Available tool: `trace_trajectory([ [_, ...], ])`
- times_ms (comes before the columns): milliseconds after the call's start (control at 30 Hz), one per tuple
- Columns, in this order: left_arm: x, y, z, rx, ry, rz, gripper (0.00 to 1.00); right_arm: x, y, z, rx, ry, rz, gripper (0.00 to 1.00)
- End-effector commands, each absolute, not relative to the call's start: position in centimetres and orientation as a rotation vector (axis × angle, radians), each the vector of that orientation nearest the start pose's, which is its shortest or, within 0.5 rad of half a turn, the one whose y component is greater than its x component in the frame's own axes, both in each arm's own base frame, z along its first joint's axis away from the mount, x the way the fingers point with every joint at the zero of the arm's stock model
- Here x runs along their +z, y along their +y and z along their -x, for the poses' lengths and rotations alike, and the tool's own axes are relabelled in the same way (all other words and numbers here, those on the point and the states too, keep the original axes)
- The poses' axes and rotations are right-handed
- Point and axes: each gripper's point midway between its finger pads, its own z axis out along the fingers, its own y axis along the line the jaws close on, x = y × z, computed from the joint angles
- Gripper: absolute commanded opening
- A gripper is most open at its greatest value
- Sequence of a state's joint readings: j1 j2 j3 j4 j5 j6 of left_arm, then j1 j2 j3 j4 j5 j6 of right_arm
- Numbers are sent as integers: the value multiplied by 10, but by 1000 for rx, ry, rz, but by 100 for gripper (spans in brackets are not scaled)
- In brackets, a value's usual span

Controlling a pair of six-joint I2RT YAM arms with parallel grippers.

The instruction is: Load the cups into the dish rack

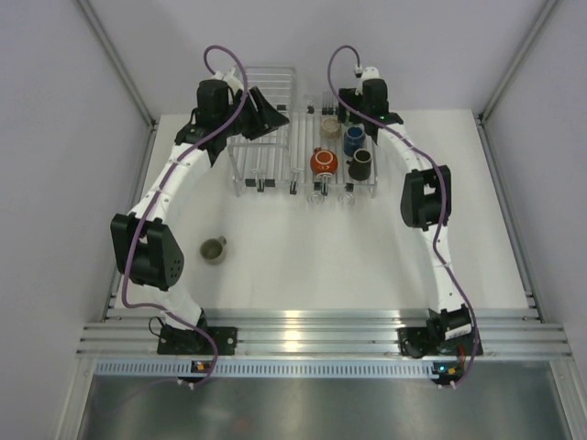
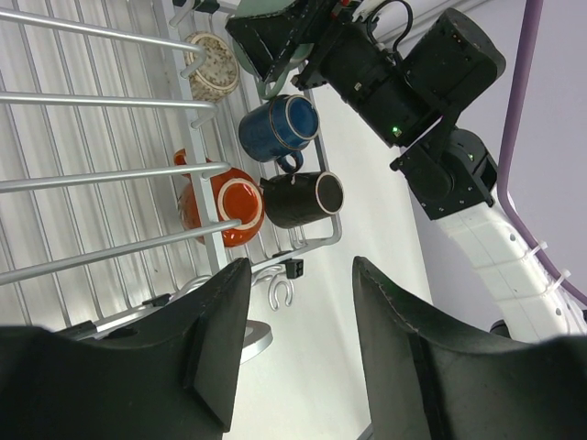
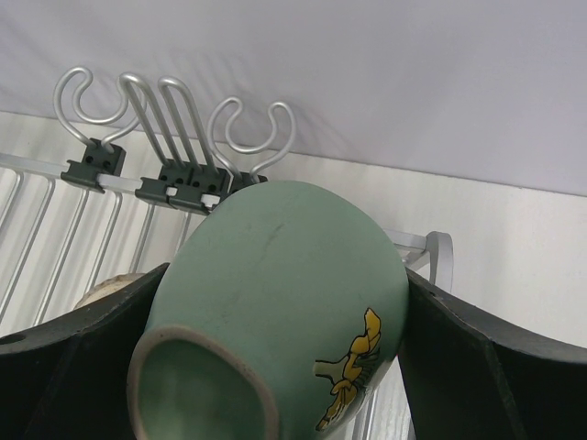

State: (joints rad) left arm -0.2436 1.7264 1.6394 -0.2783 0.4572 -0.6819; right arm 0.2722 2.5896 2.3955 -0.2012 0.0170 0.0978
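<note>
My right gripper [image 3: 284,298] is shut on the mint-teal cup [image 3: 284,275], which is tilted with its base toward the camera, above the far end of the dish rack [image 3: 46,220]. In the top view that gripper [image 1: 359,112] hovers over the rack [image 1: 367,188]. In the rack lie the orange-red cup [image 1: 323,162], dark blue cup [image 1: 354,139], brown cup [image 1: 361,163] and beige cup [image 1: 330,124]. The olive-grey cup [image 1: 214,249] stands on the table. My left gripper [image 2: 301,275] is open with nothing in it, up over the taller wire basket [image 1: 252,170].
The left wrist view shows the basket's bars [image 2: 92,101] close by, and the right arm [image 2: 431,101] above the rack's rim [image 2: 321,240]. Silver wire hooks with black clips [image 3: 174,110] stand on the rack's far edge. A white wall closes the back.
</note>
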Motion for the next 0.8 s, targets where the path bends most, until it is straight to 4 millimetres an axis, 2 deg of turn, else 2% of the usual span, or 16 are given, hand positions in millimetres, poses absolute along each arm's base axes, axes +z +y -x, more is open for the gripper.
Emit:
trace_trajectory([
  [0,314,-219,-464,-1065,2009,108,54,127,183,-687,171,1970,160,20],
  [67,315,-219,-464,-1066,2009,109,54,127,182,-687,169,1970,156,29],
  [100,315,-219,-464,-1066,2007,109,55,130,182,-687,167,1965,152,37],
  [200,315,-219,-464,-1066,2007,109,56,132,181,-687,164,1962,154,42],
  [267,315,-219,-463,-1067,2009,108,56,131,181,-687,164,1963,154,41],
  [400,316,-219,-463,-1071,2008,111,56,132,187,-683,189,1976,190,29],
  [500,316,-220,-463,-1074,2009,112,56,133,187,-679,191,1996,218,24],
  [667,319,-220,-462,-1080,2002,107,56,124,182,-669,177,2053,237,20],
  [767,320,-220,-461,-1082,2001,106,56,125,182,-666,180,2058,235,19],
])
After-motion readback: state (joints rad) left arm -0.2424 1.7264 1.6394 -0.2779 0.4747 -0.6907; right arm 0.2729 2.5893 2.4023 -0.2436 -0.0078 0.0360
